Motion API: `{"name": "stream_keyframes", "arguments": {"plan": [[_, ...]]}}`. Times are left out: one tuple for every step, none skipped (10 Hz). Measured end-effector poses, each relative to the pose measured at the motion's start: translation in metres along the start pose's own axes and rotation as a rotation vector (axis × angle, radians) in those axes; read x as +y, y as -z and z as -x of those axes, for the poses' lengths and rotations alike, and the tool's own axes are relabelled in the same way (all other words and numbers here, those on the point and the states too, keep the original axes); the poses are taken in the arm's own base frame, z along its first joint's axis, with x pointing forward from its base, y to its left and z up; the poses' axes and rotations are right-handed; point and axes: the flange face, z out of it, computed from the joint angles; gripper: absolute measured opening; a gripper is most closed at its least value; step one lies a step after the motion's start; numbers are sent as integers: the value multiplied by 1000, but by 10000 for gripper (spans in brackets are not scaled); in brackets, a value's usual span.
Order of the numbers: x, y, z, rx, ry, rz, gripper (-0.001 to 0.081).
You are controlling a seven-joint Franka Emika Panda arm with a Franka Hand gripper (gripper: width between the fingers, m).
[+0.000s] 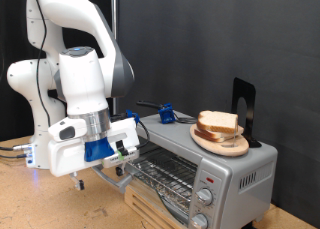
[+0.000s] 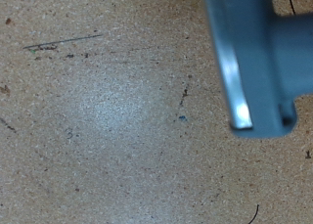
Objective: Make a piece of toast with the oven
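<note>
Exterior view: toast sits on a round wooden plate on top of the oven, toward the view's right. It looks like two pale slices stacked, tan crust showing. The oven door hangs open and the wire rack is exposed and bare. The gripper is low at the oven's front left corner, close to the door edge and well apart from the toast. Nothing shows between its fingers; they are spread wide. A black stand rises behind the plate.

Wrist view: speckled wooden tabletop fills most of the picture. A grey bar, blurred, crosses one corner, probably the door handle. Fingers do not show here.

Handling, as judgement: the bread is light, soft and easily crushed or crumbled. A gentle pinch across opposite crust edges should hold best. The crumb centre would dent.
</note>
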Motion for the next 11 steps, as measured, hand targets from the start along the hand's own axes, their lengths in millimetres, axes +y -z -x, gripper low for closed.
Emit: {"name": "stream_keyframes", "arguments": {"plan": [[1,-1,-1,5,1,11,809],[2,-3,-1,9,2,22,809],[3,-6,-2,10,4,30,809],[4,-9,-3,17,2,38,809],[5,-13,-6,34,-3,48,809],[7,-17,-8,50,-4,56,809],[10,-22,-12,62,0,61,809],[13,-26,-14,71,3,66,809],[16,-32,-17,83,3,74,809],[20,-39,-20,96,-2,86,809],[23,-46,-22,105,-12,101,809]]}}
